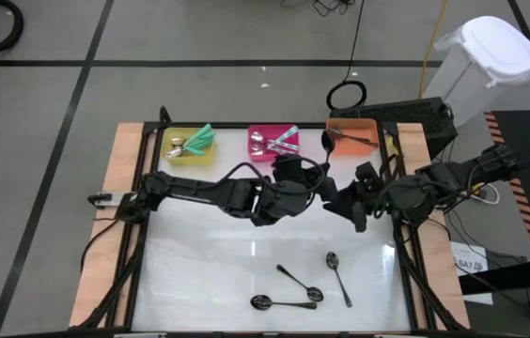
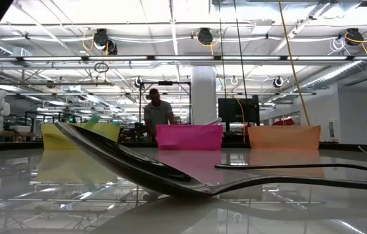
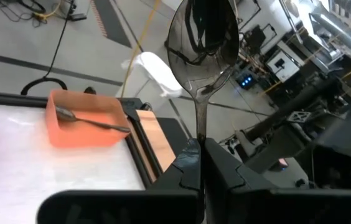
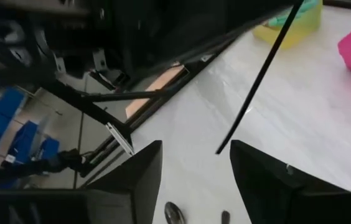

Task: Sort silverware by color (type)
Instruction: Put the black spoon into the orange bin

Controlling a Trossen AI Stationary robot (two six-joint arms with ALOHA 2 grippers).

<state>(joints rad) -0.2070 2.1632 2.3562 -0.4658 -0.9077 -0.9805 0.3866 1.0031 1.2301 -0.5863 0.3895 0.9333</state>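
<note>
The setting is an open-plan robotics lab or industrial workshop. Exposed ceiling tracks [image 2: 183, 60] carry lamps and hanging cables. Workbenches and a monitor [image 2: 238, 109] fill the background, where a person [image 2: 157, 115] stands. The floor [image 1: 199, 38] is grey concrete marked with dark lines, with loose cables [image 1: 348, 94] lying on it.

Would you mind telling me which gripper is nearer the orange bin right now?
Left, narrowly. The left gripper, shut on a dark spoon, sits just in front of the orange bin; the open right gripper is a little farther down the table.
</note>
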